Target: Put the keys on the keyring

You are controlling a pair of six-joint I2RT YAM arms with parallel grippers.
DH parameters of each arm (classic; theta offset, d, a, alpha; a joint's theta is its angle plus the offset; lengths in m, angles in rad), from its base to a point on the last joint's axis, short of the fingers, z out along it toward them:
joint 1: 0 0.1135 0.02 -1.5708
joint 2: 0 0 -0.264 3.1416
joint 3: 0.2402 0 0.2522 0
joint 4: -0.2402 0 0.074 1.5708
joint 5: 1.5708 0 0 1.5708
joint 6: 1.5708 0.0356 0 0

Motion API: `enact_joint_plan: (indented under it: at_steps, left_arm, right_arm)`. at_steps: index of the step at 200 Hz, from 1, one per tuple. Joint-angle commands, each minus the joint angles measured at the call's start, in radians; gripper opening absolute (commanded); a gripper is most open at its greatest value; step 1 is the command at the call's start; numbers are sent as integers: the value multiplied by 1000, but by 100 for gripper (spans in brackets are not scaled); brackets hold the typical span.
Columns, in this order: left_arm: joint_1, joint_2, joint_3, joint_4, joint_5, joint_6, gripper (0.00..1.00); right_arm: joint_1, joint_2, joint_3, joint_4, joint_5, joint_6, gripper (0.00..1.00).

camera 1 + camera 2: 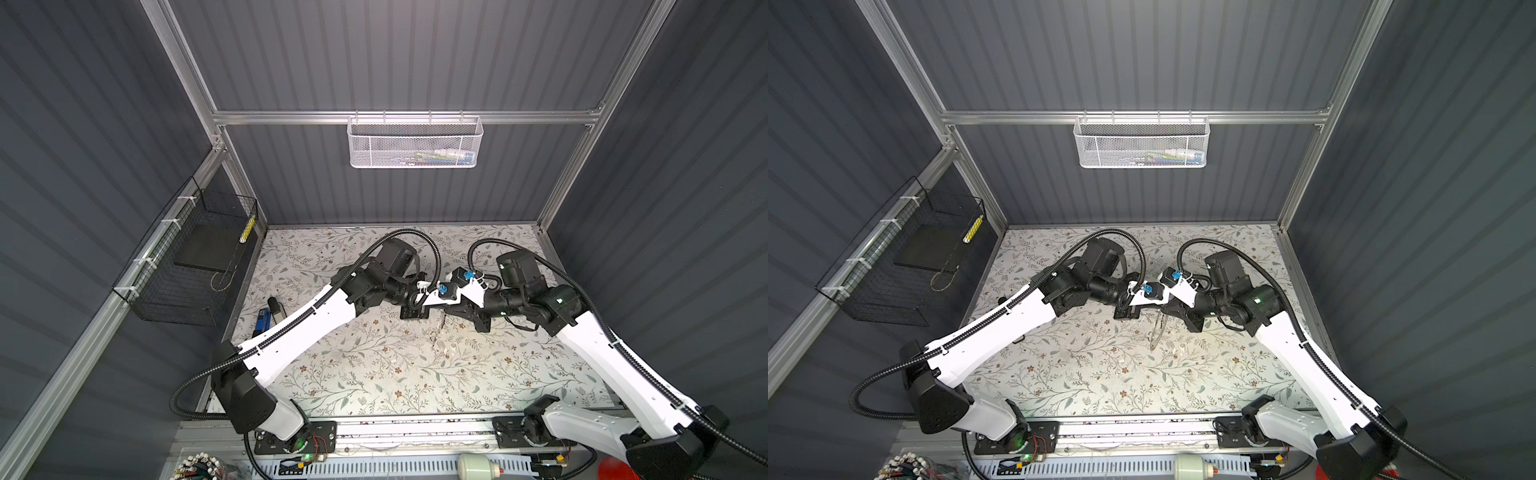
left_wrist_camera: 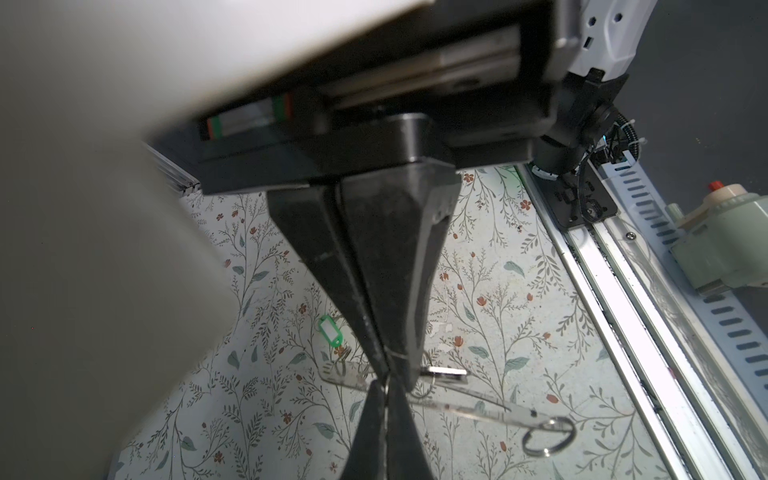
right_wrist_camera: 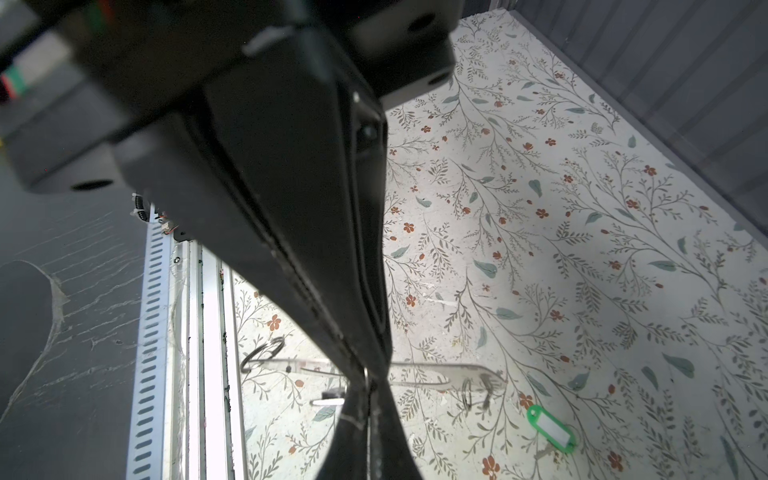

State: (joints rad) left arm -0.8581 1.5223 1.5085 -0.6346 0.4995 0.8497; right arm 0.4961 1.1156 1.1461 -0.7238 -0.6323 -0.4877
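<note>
The keyring (image 1: 1158, 332) is a flat clear plate held edge-on above the floral table, with wire loops (image 2: 548, 436) at its end. My left gripper (image 2: 384, 368) and right gripper (image 3: 368, 372) meet tip to tip over the table's middle. Both are shut on a thin wire loop at the keyring's rim. The green key tag (image 3: 550, 428) lies on the table beside the plate, apart from both grippers; the left wrist view shows the tag (image 2: 330, 330) too. The silver-bladed key (image 3: 328, 402) shows just behind the fingers. I cannot tell whether it hangs or lies flat.
A black wire basket (image 1: 187, 266) hangs on the left wall and a white mesh basket (image 1: 413, 141) on the back rail. A blue and black item (image 1: 266, 318) lies at the table's left edge. An aluminium rail (image 1: 415, 428) runs along the front.
</note>
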Motion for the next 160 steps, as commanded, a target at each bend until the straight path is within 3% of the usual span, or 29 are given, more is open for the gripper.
enact_joint_plan:
  at_steps: [1,31,69,112,160]
  left_arm:
    - [-2,21,20,-21,17,-6,0]
    - [0,-14,-44,92,16,-98,0]
    - [1,-76,-186,300,8,-234,0]
    - [1,-161,-332,534,-29,-387,0]
    - [4,-218,-427,700,-47,-460,0]
  right_arm:
    - [2,-31,-5,53,-2,1,9]
    - [-1,-58,-48,82,83,20,26]
    - [-17,-114,-94,141,149,88,40]
    - [-24,-174,-138,171,194,155,45]
    - [-26,-225,-187,201,222,195,48]
